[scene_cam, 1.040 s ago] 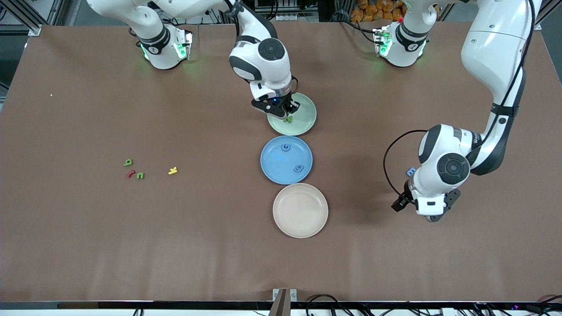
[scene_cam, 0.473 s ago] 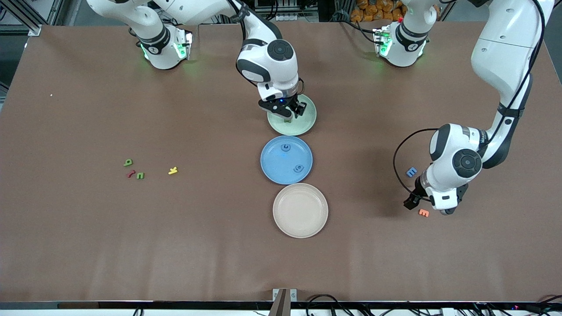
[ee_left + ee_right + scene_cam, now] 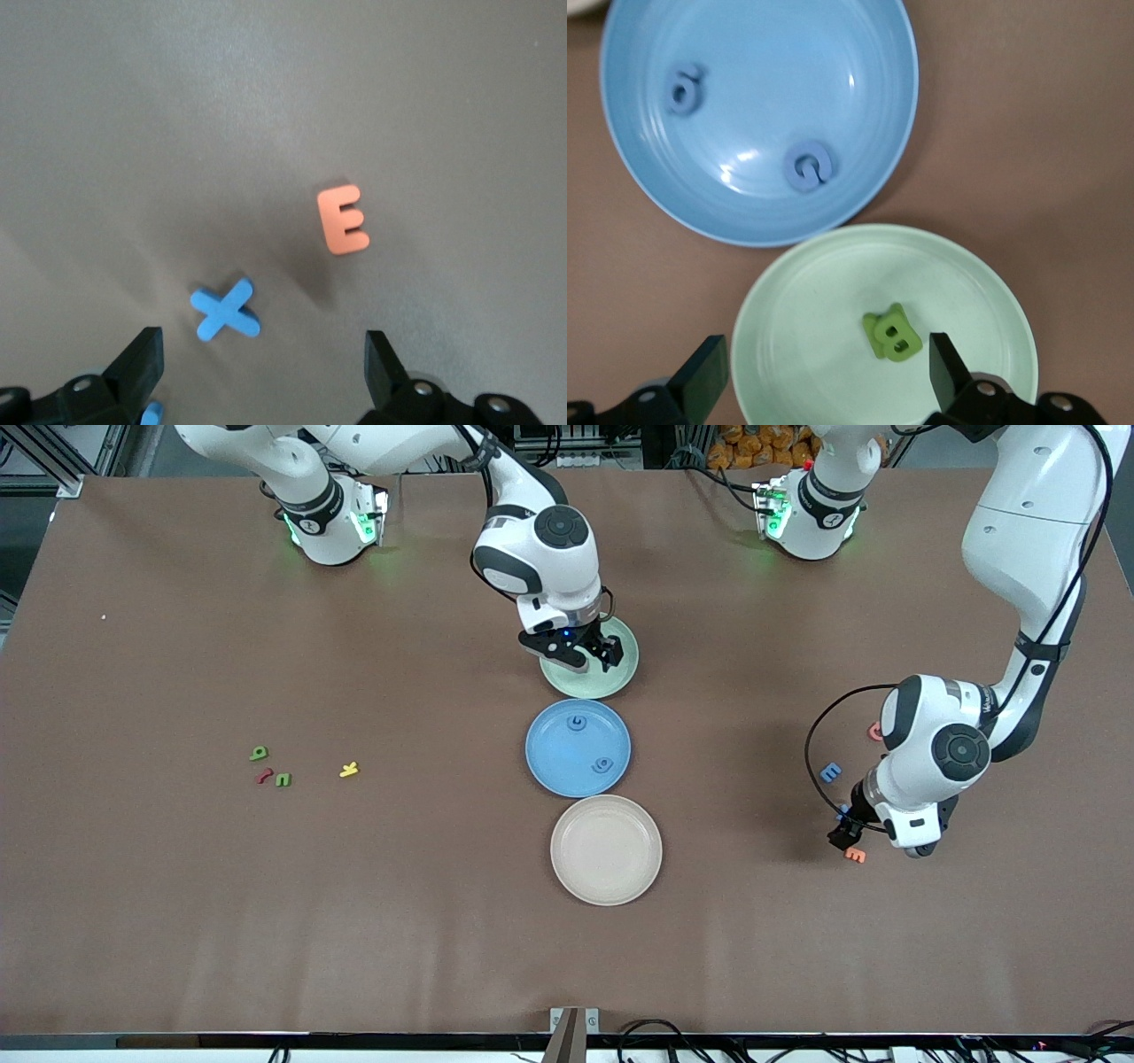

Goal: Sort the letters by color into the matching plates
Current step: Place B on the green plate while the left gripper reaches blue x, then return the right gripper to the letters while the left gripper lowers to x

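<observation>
The right gripper (image 3: 592, 657) is held wide open over the green plate (image 3: 620, 677), in which a green letter (image 3: 892, 333) lies free; two blue letters (image 3: 808, 166) lie in the blue plate (image 3: 549, 766) just beside it; the left gripper (image 3: 261, 372) is spread wide above a blue X (image 3: 225, 309), with an orange E (image 3: 342, 219) near on the tabletop (image 3: 177, 912).

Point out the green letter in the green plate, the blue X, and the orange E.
green letter (image 3: 892, 336), right wrist view, its middle.
blue X (image 3: 226, 310), left wrist view, where its strokes cross.
orange E (image 3: 341, 219), left wrist view, its spine.
</observation>
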